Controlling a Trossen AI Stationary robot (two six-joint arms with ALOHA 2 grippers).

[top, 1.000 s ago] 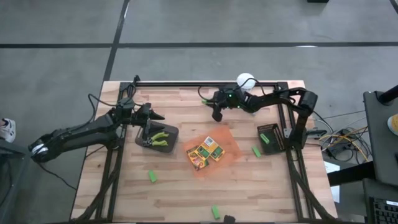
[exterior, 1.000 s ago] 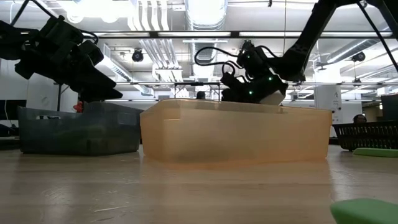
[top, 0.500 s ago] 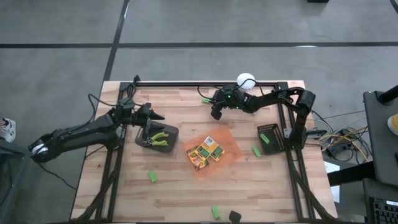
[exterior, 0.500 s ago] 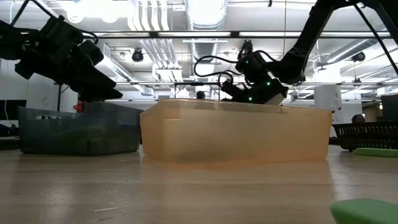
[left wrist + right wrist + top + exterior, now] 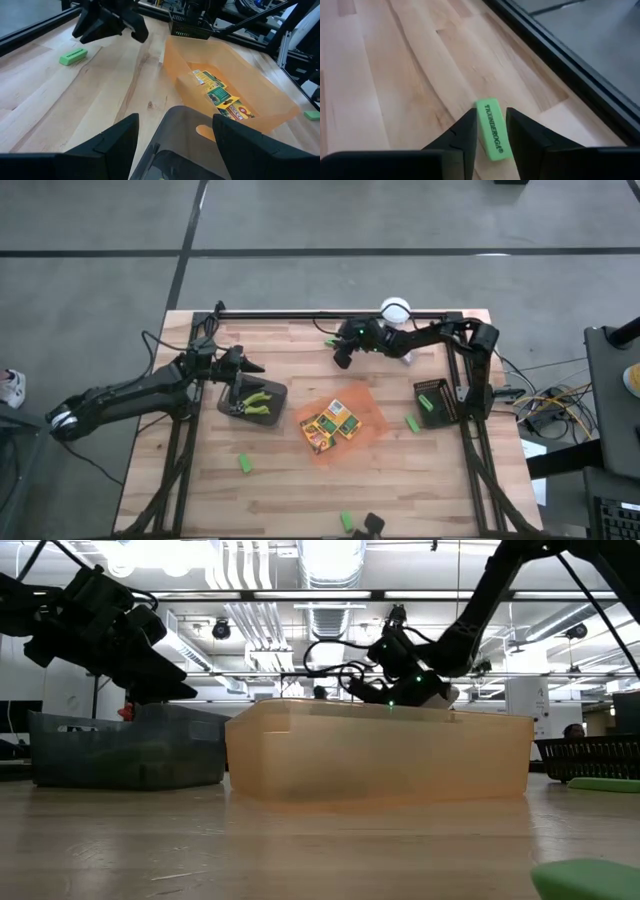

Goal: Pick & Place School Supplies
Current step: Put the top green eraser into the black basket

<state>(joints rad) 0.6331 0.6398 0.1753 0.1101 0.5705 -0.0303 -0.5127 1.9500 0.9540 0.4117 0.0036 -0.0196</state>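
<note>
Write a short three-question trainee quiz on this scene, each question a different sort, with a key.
1. True or false: the right gripper has its fingers on either side of a small bright green eraser block lying on the wooden table.
2. Multiple choice: the yellow-and-green crayon boxes lie in (A) the dark grey bin, (B) the orange translucent tray, (C) the black mesh basket.
3. Fill in: the left gripper hovers above the dark grey bin, which holds plier-like tools with ______ handles.

Key: 1 true; 2 B; 3 green.

Right end effector [image 5: 488,131] seemingly part-open
</note>
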